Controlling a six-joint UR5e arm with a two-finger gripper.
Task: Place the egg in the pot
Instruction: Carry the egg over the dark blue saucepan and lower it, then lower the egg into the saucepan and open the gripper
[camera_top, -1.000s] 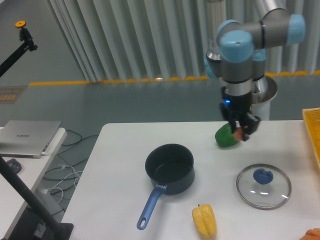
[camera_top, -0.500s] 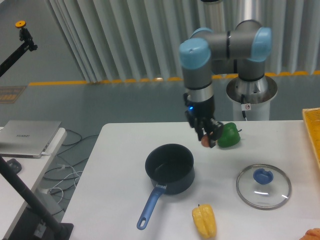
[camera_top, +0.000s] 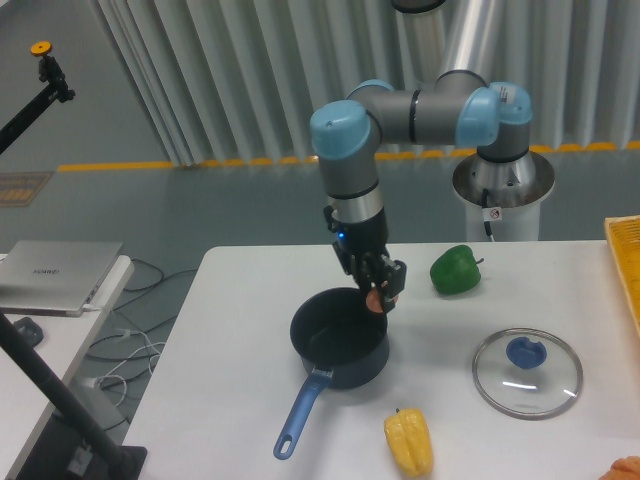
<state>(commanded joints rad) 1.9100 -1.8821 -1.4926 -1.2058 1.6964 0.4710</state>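
Grey floor with a yellow line, and tall grey slats behind a white table (camera_top: 230, 330). Near the middle of the table, a small dark pot (camera_top: 339, 337) with a long blue handle pointing toward the front edge. Right above the pot's back rim, on its right side, the gripper (camera_top: 379, 297), fingers clenched on a little tan egg (camera_top: 376, 301). Egg up in the air, just over the pot's rim, not inside. Toward the back edge, to the right of the pot, a green pepper (camera_top: 456, 270), well apart from the gripper. Near the right edge, a round glass lid (camera_top: 527, 372) with a blue knob, lying flat. Close to the front edge, a wrinkly yellow pepper (camera_top: 408, 441), between pot handle and lid. Off to the left, a grey laptop (camera_top: 58, 275) on a lower stand.
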